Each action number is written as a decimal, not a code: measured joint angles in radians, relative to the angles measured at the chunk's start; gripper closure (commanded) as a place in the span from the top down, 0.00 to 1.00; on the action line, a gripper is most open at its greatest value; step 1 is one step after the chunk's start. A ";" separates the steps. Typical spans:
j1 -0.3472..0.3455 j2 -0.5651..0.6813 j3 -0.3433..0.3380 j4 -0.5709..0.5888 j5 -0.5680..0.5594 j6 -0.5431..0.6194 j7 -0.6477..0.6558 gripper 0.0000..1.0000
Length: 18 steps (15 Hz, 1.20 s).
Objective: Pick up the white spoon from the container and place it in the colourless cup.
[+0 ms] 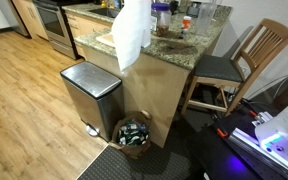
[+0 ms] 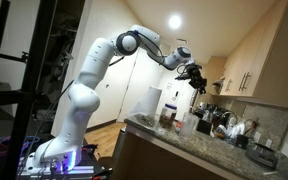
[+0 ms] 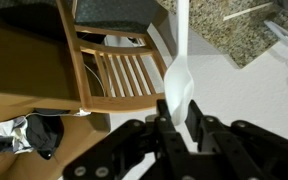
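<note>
My gripper (image 3: 179,108) is clamped on the bowl of the one white spoon (image 3: 182,45), its handle pointing out past my fingertips; my arm (image 2: 104,55) stretches out high over the counter (image 2: 174,140); beneath me, one wooden chair (image 3: 114,72); one steel bin (image 1: 89,90).

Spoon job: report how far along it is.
Done: the spoon is out of its container, gripped in the claw. In hand: in an exterior view the claw hangs high above the counter. Left: putting the spoon into the cup, which I cannot pick out with certainty.
</note>
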 measured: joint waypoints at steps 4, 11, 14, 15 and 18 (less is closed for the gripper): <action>0.000 0.012 0.009 0.000 0.000 -0.006 0.000 0.04; 0.005 0.076 0.018 -0.008 -0.075 -0.006 0.019 0.04; 0.012 0.104 0.031 -0.007 -0.076 -0.006 0.029 0.04; 0.016 0.110 0.035 -0.007 -0.076 -0.006 0.030 0.04; 0.031 0.125 0.041 -0.007 -0.081 -0.007 0.031 0.04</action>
